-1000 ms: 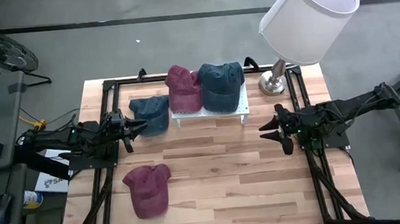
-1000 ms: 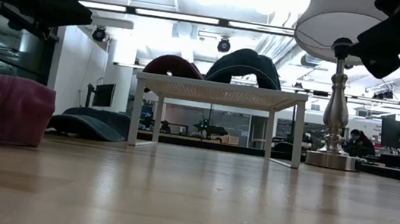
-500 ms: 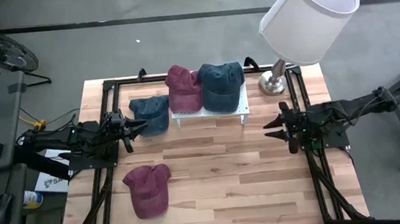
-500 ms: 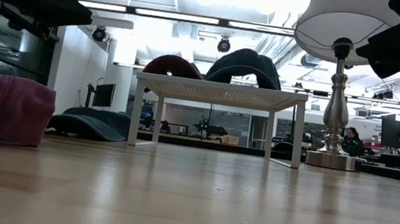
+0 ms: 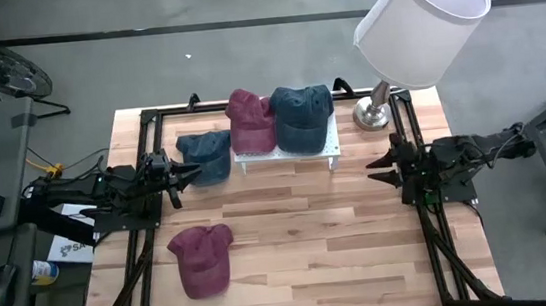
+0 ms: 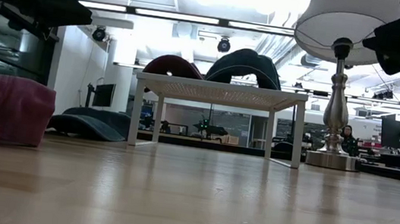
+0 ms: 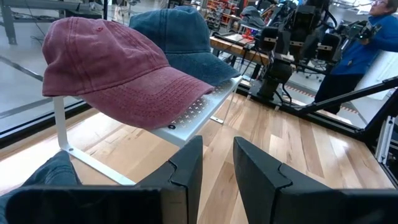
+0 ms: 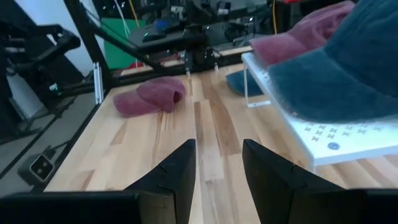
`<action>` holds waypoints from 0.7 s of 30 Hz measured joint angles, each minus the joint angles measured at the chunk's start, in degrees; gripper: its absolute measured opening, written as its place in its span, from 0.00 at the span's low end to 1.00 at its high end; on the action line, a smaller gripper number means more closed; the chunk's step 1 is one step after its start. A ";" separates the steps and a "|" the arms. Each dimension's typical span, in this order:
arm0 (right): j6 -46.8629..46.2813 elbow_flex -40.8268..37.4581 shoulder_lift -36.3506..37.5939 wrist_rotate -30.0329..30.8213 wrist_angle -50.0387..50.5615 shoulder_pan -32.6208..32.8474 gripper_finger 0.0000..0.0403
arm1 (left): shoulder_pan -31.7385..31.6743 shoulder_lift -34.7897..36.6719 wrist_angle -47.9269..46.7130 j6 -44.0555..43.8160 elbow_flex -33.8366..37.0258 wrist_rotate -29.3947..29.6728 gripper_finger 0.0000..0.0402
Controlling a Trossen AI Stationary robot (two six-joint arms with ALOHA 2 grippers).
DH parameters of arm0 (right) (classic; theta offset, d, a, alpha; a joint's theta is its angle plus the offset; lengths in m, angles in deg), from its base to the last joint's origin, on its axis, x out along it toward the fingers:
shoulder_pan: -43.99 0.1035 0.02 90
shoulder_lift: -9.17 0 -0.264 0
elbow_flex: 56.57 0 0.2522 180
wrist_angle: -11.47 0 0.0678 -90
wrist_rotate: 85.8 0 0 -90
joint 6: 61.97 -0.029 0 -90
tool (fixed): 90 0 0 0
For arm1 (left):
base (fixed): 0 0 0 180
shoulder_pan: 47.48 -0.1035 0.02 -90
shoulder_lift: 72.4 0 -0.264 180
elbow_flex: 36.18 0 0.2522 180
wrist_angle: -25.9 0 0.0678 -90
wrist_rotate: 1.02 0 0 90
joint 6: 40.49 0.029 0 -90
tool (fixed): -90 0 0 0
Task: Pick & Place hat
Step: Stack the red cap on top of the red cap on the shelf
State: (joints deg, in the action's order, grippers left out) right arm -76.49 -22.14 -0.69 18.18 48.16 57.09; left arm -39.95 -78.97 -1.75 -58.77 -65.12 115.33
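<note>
A maroon cap [image 5: 203, 259] lies on the table near the front left; it also shows in the low view [image 6: 1, 110] and the right wrist view [image 8: 149, 96]. A blue cap [image 5: 206, 155] lies on the table left of a white rack [image 5: 331, 148]. On the rack sit a second maroon cap [image 5: 250, 120] and a second blue cap [image 5: 303, 116]; both show in the left wrist view, maroon [image 7: 118, 74] and blue [image 7: 180, 43]. My left gripper [image 5: 193, 173] is open and empty beside the blue cap on the table. My right gripper [image 5: 376, 170] is open and empty right of the rack.
A lamp with a white shade [image 5: 423, 18] stands on its metal base [image 5: 374, 114] at the far right corner. Black frame rails [image 5: 432, 223] run along the table's sides. Bare wood lies between the rack and the near edge. A person in blue [image 7: 373, 37] stands beyond the table.
My right gripper has drawn back toward the table's right edge and a little toward the far edge, still open and empty. The caps and my left arm have kept still.
</note>
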 joint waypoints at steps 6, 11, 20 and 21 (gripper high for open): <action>2.40 0.02 1.72 2.26 -1.13 0.00 0.31 | -0.01 0.00 0.00 0.00 0.00 0.00 0.22; 5.87 0.02 1.75 2.34 -4.22 -1.32 0.31 | 0.00 0.00 0.00 0.00 0.00 0.02 0.22; 9.09 -2.64 1.62 1.20 -12.26 -5.34 0.31 | 0.00 0.00 -0.02 -0.02 0.00 0.01 0.22; 9.08 -4.59 1.63 0.06 -15.91 -5.57 0.31 | 0.00 0.00 0.00 -0.02 0.00 0.02 0.22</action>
State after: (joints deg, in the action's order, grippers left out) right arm -67.41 -26.73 0.93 18.23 32.24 51.53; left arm -39.95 -78.97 -1.75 -58.79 -65.12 115.35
